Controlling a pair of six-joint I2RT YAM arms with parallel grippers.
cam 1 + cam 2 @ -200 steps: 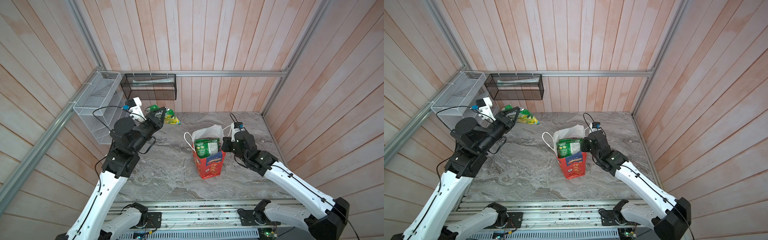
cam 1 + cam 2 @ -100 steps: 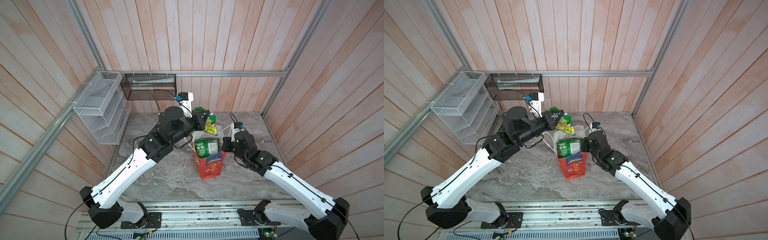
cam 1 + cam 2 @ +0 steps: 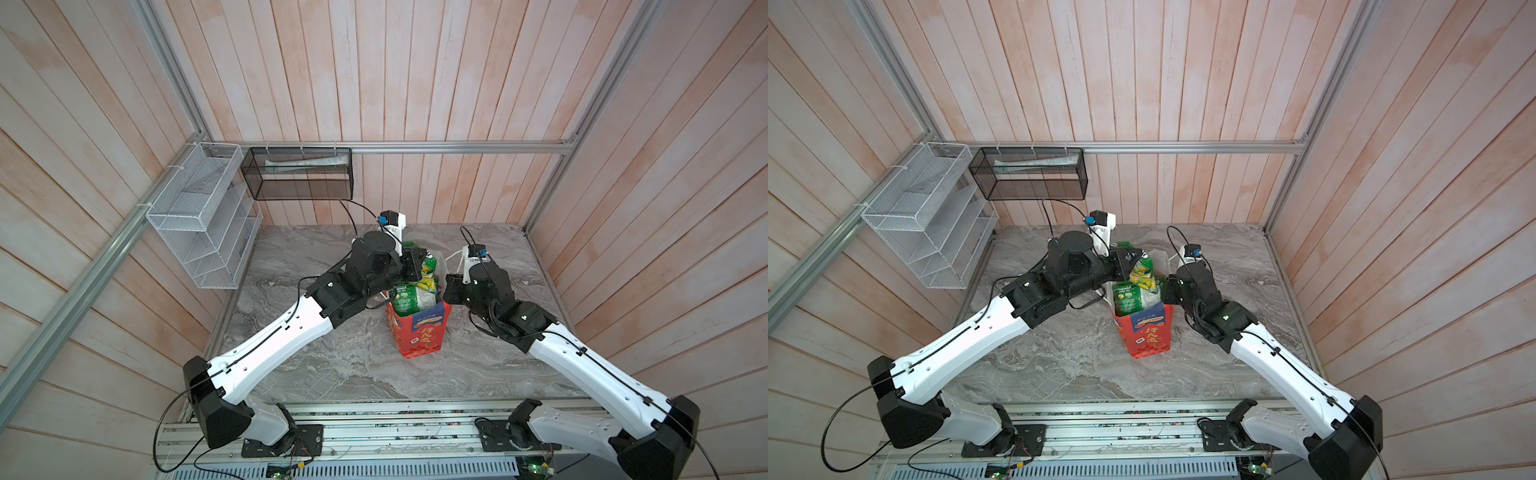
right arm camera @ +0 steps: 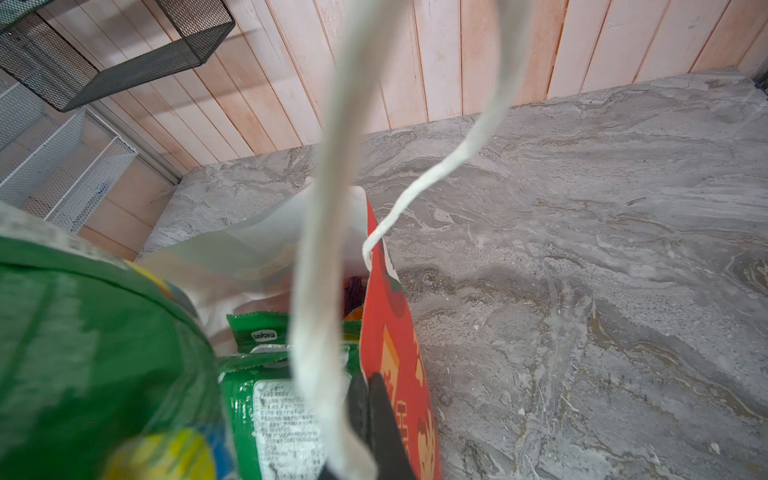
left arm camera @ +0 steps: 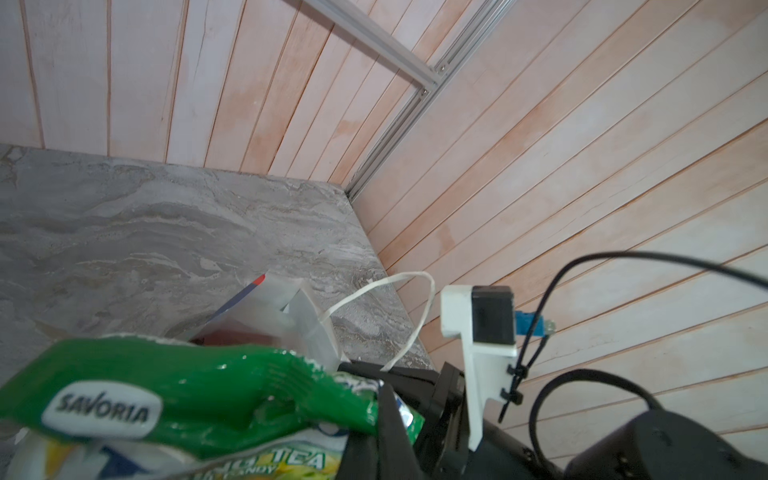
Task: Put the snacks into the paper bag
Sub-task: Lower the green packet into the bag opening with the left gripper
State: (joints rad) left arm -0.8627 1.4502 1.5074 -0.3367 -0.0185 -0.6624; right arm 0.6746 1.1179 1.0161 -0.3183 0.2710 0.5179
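The red paper bag (image 3: 420, 337) (image 3: 1149, 337) stands upright mid-table, with a green snack (image 3: 409, 297) (image 3: 1126, 297) sticking out of its mouth. My left gripper (image 3: 419, 266) (image 3: 1134, 262) is shut on another green snack (image 3: 429, 277) (image 3: 1144, 276), a Savoria tea candy packet (image 5: 166, 386), which hangs over the bag's open mouth. My right gripper (image 3: 446, 291) (image 3: 1165, 290) (image 4: 370, 399) is shut on the bag's red side wall (image 4: 395, 332) at the rim. A white cord handle (image 4: 324, 249) loops over that wrist camera. Inside the bag a purple edge (image 4: 353, 286) shows.
A white wire rack (image 3: 199, 216) (image 3: 926, 224) hangs on the left wall. A black mesh basket (image 3: 299, 174) (image 3: 1030, 174) holding a pale tube hangs on the back wall. Wooden walls close the grey marble table (image 3: 332, 361) on three sides.
My left arm has swung from the table's far left to the bag, carrying the green packet, and now hangs it lower over the mouth. The right arm and the bag have not moved.
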